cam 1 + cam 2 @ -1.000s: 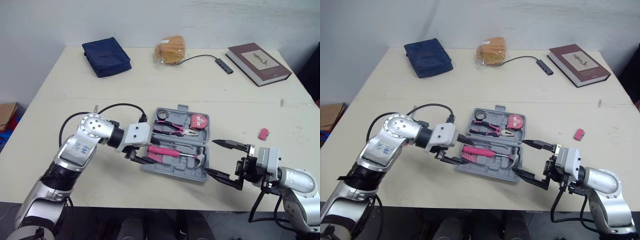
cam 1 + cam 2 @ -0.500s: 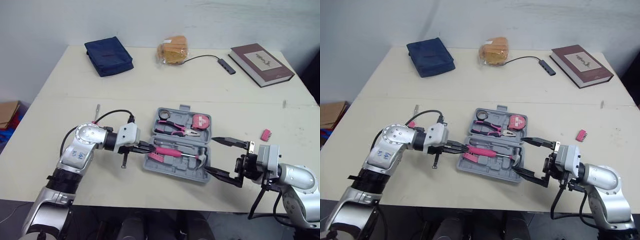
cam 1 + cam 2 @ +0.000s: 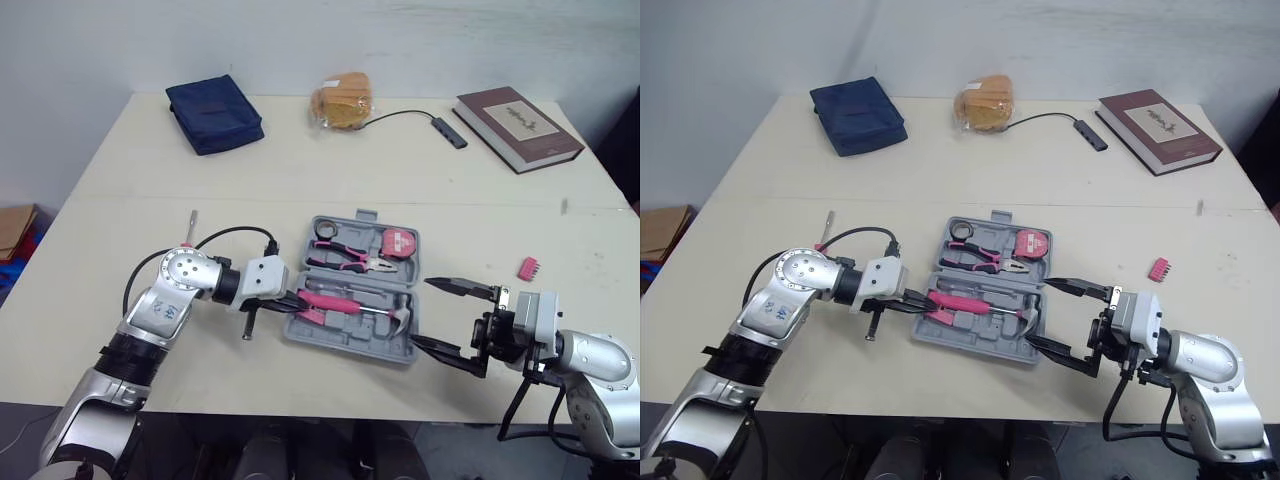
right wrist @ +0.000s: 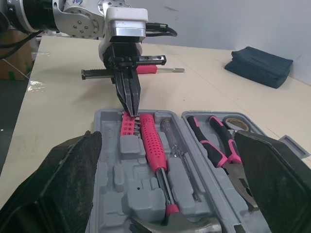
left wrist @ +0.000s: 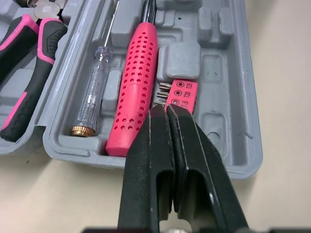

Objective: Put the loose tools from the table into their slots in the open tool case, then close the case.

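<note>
left wrist view: pink bit holder [image 5: 178,94] in tool case [image 5: 228,73] slot.
left gripper [image 5: 165,110] closed tight at its end; right gripper [image 3: 421,312] gaping. likely light, rigid; pinch its long sides.

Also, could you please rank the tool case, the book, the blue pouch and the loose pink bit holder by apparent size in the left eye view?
1. tool case, largest, though also nearest the camera.
2. book and blue pouch, too alike to rank.
3. loose pink bit holder, clearly smallest.
</note>
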You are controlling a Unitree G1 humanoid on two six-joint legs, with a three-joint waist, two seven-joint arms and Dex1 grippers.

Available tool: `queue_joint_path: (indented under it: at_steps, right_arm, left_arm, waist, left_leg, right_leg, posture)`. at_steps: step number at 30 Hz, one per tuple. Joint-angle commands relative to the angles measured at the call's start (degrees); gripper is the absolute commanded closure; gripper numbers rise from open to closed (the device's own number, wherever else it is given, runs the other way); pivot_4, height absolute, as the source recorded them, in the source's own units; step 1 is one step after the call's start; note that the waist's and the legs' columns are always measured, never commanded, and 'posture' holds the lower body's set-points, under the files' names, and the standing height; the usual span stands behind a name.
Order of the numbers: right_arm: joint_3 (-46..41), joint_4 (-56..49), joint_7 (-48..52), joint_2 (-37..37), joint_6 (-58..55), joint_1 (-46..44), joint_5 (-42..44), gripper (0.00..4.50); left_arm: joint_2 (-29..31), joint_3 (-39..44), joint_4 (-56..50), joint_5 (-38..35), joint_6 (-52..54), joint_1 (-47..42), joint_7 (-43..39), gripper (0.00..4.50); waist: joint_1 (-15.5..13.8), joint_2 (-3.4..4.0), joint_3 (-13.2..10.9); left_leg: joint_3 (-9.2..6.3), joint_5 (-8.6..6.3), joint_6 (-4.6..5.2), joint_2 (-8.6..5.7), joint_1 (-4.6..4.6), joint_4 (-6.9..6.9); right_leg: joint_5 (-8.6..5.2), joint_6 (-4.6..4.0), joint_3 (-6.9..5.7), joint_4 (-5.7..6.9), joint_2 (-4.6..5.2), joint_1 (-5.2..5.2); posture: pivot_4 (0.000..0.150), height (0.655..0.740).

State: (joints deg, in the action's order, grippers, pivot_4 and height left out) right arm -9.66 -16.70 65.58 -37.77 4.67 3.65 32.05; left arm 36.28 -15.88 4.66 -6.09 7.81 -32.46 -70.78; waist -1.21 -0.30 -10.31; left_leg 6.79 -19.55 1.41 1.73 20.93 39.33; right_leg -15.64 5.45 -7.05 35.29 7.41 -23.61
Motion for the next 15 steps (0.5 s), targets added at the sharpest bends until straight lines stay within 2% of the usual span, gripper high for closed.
queue_joint_path:
  at_steps: [1, 8, 15]
  right_arm:
    - [-1.5, -1.4, -0.1, -0.6, 0.3, 0.3, 0.6, 0.00]
    - [-1.3, -1.3, -0.2, -0.5, 0.6, 0.4, 0.3, 0.00]
    - [-1.4, -0.9, -0.1, -0.6, 0.6, -0.4, 0.3, 0.00]
  left_arm:
    - [0.3, -3.0, 0.5, 3.9, 3.5, 1.5, 1.5, 4.48]
    - [1.1, -9.2, -2.8, 8.3, 9.3, 2.9, 1.6, 4.48]
    - [1.3, -11.8, -2.0, 10.8, 12.0, 3.3, 2.2, 4.48]
  waist:
    - [0.0, 0.02, 0.0]
    - [-0.2, 0.07, 0.2]
    - [-0.1, 0.36, 0.7]
  left_leg:
    - [0.01, 0.00, 0.00, 0.00, -0.02, 0.00]
    - [0.08, -0.04, 0.03, -0.01, -0.38, -0.08]
    - [0.13, -0.17, 0.09, 0.04, -0.75, -0.18]
  right_leg:
    - [0.00, 0.00, 0.02, -0.01, 0.00, 0.00]
    - [-0.01, -0.01, 0.13, -0.20, 0.04, 0.29]
    - [-0.05, -0.08, 0.23, -0.24, 0.07, 0.61]
  posture:
    - [0.150, 0.7400]
    - [0.150, 0.7400]
    - [0.150, 0.7400]
